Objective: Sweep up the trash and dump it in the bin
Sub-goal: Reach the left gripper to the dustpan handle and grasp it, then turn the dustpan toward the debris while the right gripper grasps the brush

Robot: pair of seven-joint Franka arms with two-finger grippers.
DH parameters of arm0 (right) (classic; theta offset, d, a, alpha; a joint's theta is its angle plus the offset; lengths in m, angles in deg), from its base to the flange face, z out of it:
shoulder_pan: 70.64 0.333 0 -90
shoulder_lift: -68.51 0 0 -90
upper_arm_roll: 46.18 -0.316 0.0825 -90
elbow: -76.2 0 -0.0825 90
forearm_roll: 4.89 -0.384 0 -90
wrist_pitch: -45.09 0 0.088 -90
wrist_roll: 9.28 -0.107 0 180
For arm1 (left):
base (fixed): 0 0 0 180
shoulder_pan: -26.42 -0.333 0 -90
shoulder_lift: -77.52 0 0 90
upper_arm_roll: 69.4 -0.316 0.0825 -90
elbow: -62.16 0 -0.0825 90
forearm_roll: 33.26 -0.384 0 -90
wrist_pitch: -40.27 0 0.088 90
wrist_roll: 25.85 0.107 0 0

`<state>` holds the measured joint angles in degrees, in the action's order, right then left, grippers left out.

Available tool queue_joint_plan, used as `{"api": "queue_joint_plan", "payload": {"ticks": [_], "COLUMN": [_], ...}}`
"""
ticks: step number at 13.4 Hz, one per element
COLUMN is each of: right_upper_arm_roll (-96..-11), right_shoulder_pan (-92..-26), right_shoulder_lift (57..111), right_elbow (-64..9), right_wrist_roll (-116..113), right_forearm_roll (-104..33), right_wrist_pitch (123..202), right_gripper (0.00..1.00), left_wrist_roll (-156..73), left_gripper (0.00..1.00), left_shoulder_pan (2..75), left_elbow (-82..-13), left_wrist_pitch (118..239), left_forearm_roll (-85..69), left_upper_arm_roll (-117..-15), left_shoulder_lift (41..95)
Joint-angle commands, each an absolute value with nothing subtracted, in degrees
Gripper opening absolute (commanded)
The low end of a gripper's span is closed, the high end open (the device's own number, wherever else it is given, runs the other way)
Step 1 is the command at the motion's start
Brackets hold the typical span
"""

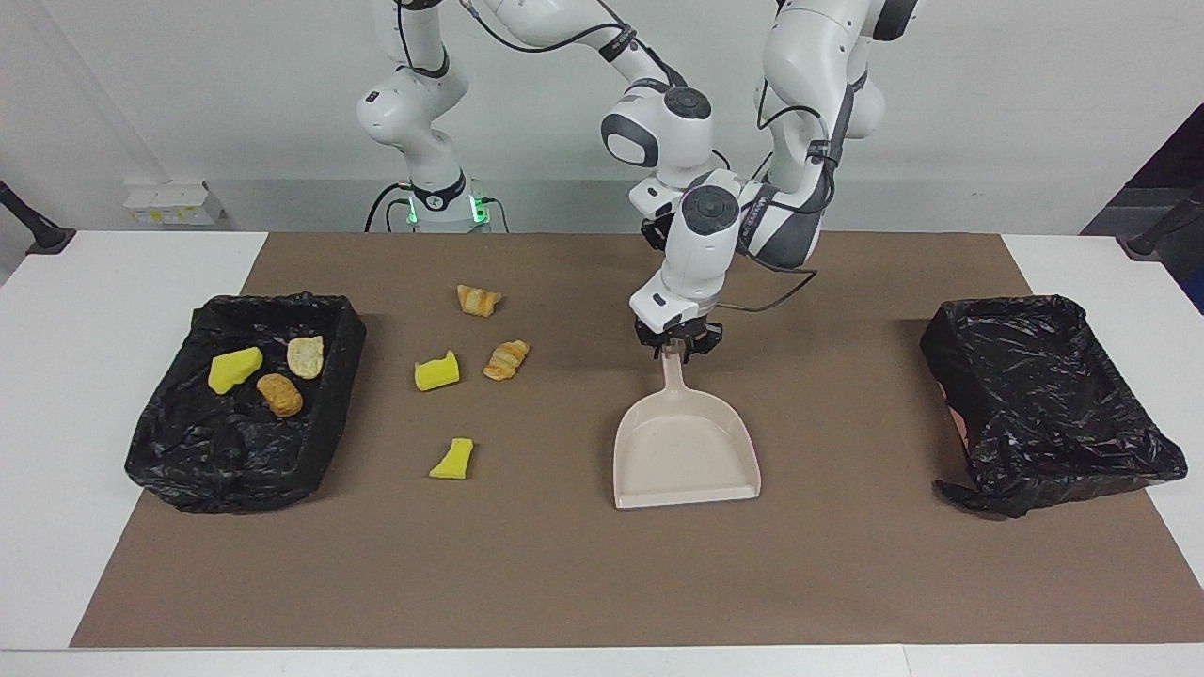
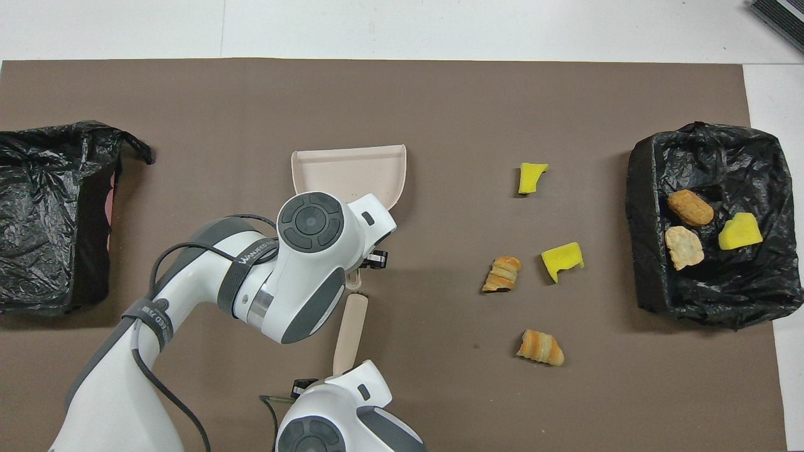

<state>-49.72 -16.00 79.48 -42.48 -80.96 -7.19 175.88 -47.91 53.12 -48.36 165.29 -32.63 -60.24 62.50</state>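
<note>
The beige dustpan [image 1: 685, 456] lies flat mid-mat, its handle pointing toward the robots. My left gripper [image 1: 676, 346] is closing on that handle's end. The brush's beige handle [image 2: 350, 333] lies nearer the robots, and its end runs under my right gripper [image 1: 654, 230], which is shut on it. Loose trash on the mat: two croissant pieces [image 1: 479, 300] [image 1: 507, 359] and two yellow chunks [image 1: 436, 372] [image 1: 452, 459]. The black-lined bin [image 1: 188, 470] at the right arm's end holds a yellow chunk [image 1: 235, 369] and two bread pieces [image 1: 305, 356] [image 1: 279, 394].
A second black-lined bin [image 1: 1044, 395] stands at the left arm's end of the table. The brown mat [image 1: 564, 583] covers most of the white table. The loose trash lies between the dustpan and the bin at the right arm's end.
</note>
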Motion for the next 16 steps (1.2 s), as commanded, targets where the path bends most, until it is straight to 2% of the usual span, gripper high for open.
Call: {"api": "queue_joint_plan", "payload": {"ticks": [1, 3, 7, 11, 13, 16], "right_upper_arm_roll": [-49.78, -49.78, -49.78, -49.69, -49.69, -49.87], "right_shoulder_pan": [-17.46, -18.60, -23.51, -25.99, -27.39, -30.62], "right_shoulder_lift": [75.65, 71.00, 57.73, 55.43, 54.02, 53.84], "right_elbow": [-44.72, -49.02, -60.62, -61.17, -61.00, -61.08], "right_wrist_roll": [-80.55, -84.15, -84.34, -89.77, -90.40, -92.58], "right_forearm_roll": [-7.62, -7.62, -7.62, -7.35, -5.87, -5.68], "right_wrist_pitch": [170.53, 169.54, 168.49, 165.25, 159.73, 154.09], "right_gripper": [0.00, 0.00, 0.00, 0.00, 0.00, 0.00], "left_wrist_roll": [-44.33, -34.69, -10.27, 18.65, 29.82, 30.49], "left_gripper": [0.00, 0.00, 0.00, 0.00, 0.00, 0.00], "left_shoulder_pan": [53.49, 52.79, 47.17, 40.58, 39.08, 39.95], "left_elbow": [-48.58, -48.23, -47.87, -48.75, -49.80, -55.68], "left_wrist_pitch": [165.25, 164.99, 164.02, 160.87, 158.50, 160.15], "left_forearm_roll": [-32.99, -33.26, -37.30, -37.30, -37.30, -37.30], "left_upper_arm_roll": [-61.05, -61.66, -61.93, -61.93, -61.84, -61.84], "left_shoulder_lift": [63.37, 63.54, 65.64, 69.43, 70.84, 74.43]}}
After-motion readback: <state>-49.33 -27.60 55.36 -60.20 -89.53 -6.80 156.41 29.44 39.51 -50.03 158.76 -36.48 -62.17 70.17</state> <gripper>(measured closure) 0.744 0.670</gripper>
